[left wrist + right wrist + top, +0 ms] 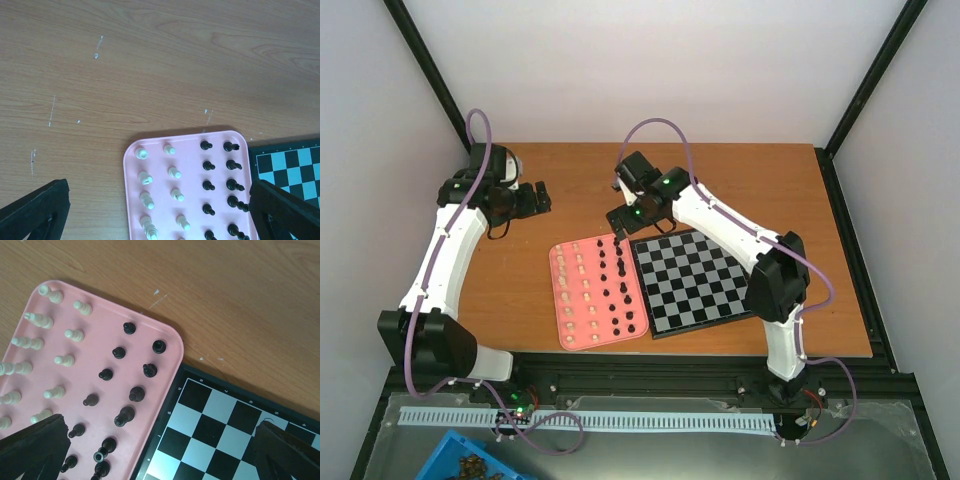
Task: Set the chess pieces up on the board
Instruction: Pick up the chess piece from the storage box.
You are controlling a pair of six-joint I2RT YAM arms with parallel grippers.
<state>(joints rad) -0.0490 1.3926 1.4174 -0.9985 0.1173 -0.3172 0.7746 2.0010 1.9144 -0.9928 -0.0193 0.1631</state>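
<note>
chess pieces upright, rows lengthwise on tray | left gripper spread | right gripper spread

Pink tray on wooden table

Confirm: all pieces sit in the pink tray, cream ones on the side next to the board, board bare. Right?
One slip: the black pieces are on the side next to the board; the cream pieces are on the far side. The right wrist view shows it. The rest holds: all sit in the pink tray, board bare.
</note>
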